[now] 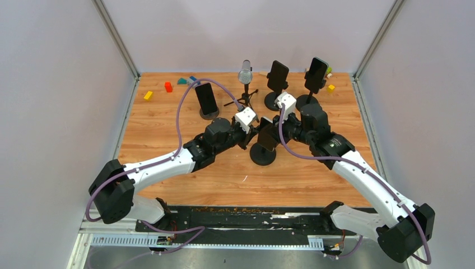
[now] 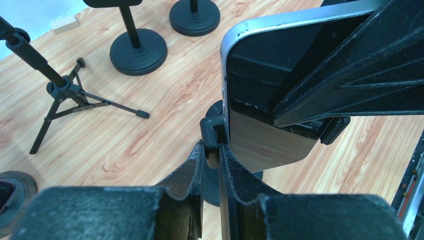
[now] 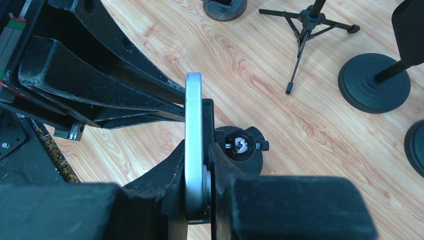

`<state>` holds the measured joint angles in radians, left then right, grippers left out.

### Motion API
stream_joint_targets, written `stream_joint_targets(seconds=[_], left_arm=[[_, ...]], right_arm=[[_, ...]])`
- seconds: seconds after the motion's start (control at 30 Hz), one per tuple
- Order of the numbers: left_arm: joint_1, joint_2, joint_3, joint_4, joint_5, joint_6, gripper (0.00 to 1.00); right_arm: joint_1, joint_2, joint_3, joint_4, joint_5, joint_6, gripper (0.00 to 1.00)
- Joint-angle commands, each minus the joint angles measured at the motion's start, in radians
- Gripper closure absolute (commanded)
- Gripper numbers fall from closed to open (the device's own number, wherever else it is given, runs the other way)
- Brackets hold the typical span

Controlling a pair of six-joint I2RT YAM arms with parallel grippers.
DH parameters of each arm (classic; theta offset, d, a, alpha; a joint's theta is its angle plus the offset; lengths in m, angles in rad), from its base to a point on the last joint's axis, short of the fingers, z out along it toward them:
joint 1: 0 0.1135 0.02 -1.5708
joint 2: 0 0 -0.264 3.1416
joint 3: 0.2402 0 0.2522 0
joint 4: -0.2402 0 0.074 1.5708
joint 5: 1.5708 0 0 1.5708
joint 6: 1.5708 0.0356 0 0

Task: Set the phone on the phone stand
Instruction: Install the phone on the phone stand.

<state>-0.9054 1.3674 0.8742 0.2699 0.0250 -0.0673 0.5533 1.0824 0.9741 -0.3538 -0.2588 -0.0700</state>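
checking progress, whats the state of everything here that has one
phone: upright, pinched by right gripper only
left gripper: shut on phone stand's clamp arm
right gripper: shut on phone
phone stand: upright, phone right by its head, seating unclear
other stands: each loaded
microphone: upright on tripod

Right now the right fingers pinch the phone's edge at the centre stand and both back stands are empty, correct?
No: in the top view the back stands hold phones of their own. The right fingers do pinch the phone's edge at the centre stand.
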Motion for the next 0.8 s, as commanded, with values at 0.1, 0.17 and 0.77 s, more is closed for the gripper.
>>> stream_joint_targets(seconds=[0.1,0.17,0.77], left_arm=[[-0.103,-0.006,-0.006,-0.081,0.288,-0.046,1.00],[-0.104,-0.007,-0.008,-0.078,0.290,-0.044,1.00],[-0.107,-0.004,-0.032,-0.004,0.412,-0.056,1.00]], right_arm=[[-0.045,0.021,-0.019,0.108,0.350,-0.193,1.00],[-0.045,0.018,-0.020,0.111,0.348,-0.189,1.00],[-0.046,0.032,-0.032,0.106,0.277,-0.104,1.00]])
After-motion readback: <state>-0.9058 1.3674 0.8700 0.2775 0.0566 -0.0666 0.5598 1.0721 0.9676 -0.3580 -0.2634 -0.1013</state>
